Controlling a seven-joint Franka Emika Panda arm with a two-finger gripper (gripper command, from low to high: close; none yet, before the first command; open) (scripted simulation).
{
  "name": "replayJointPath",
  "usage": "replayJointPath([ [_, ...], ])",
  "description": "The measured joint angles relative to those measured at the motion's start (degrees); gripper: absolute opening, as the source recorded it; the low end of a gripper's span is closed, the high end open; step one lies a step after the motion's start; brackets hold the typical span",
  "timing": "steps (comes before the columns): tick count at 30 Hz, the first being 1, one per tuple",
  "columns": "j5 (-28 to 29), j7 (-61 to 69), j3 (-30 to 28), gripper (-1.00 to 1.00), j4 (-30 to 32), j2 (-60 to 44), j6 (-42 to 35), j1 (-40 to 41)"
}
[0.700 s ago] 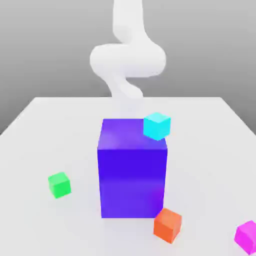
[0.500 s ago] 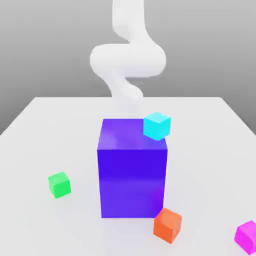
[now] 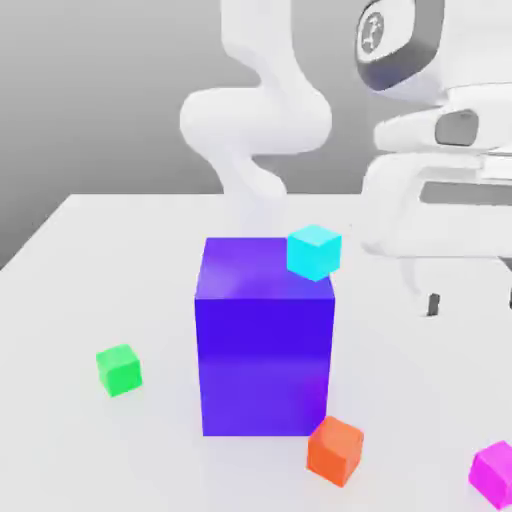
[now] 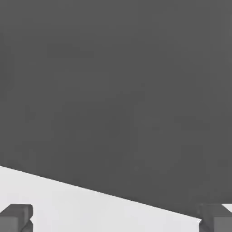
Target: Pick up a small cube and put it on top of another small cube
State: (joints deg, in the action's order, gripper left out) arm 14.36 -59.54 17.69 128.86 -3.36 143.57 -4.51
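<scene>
My arm swings into sight, nothing picked up yet.
My end effector (image 4: 116, 219) is spread wide and empty; beside the big blue block (image 3: 264, 340), the magenta cube (image 3: 494, 472) and green cube (image 3: 119, 369) sit untouched on the worktop (image 3: 90, 250).

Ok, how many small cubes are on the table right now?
3: green at the exterior view's left, orange by the blue block's front corner, magenta at far right; cyan is on top of the block. Others may hide behind it.
</scene>
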Motion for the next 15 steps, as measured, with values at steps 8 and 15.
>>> replayJointPath([
  [8,2.1,-2.73,1.94,0.0,-0.83,-15.99,4.44,-4.81],
  [15,6.55,-6.35,-1.98,-1.0,-3.26,-29.29,12.32,-10.05],
])
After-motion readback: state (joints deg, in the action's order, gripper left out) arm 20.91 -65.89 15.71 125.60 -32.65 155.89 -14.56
